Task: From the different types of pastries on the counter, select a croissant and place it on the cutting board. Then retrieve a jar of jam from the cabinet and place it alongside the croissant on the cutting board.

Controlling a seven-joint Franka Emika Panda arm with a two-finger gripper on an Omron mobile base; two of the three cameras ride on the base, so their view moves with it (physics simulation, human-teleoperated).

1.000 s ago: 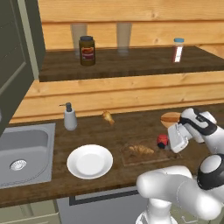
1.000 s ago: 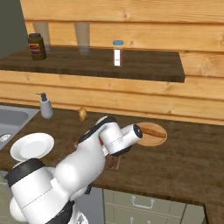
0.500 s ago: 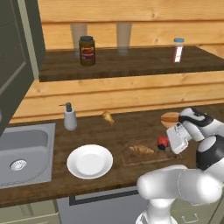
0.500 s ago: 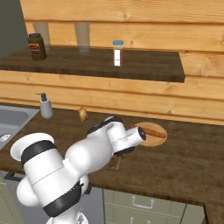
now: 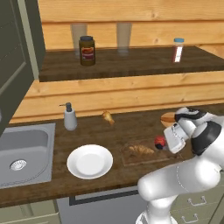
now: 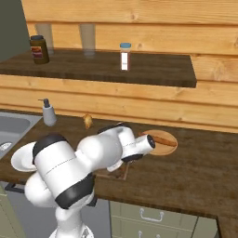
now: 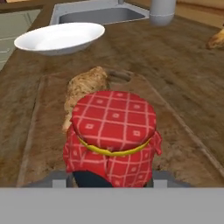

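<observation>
A jar of jam (image 7: 113, 131) with a red checked cloth lid stands on the wooden cutting board (image 7: 43, 131), right beside the croissant (image 7: 85, 85). My gripper (image 7: 111, 178) is shut on the jar low down, and its fingertips are mostly hidden by the cloth. In the left base view the jar of jam (image 5: 160, 141) sits at the right end of the cutting board (image 5: 151, 158), the croissant (image 5: 141, 150) lies to its left, and the gripper (image 5: 163, 143) reaches in from the right.
A white plate (image 5: 89, 160) lies left of the board, with the sink (image 5: 22, 148) and a soap dispenser (image 5: 69, 117) beyond. A small pastry (image 5: 107, 116) sits by the wall. A round wooden dish (image 6: 160, 139) holds another pastry. The shelf carries a dark jar (image 5: 87, 50) and a bottle (image 5: 177, 50).
The jar and the hand have moved slightly left on the board. The arm's elbow and upper links have shifted a long way behind them.
</observation>
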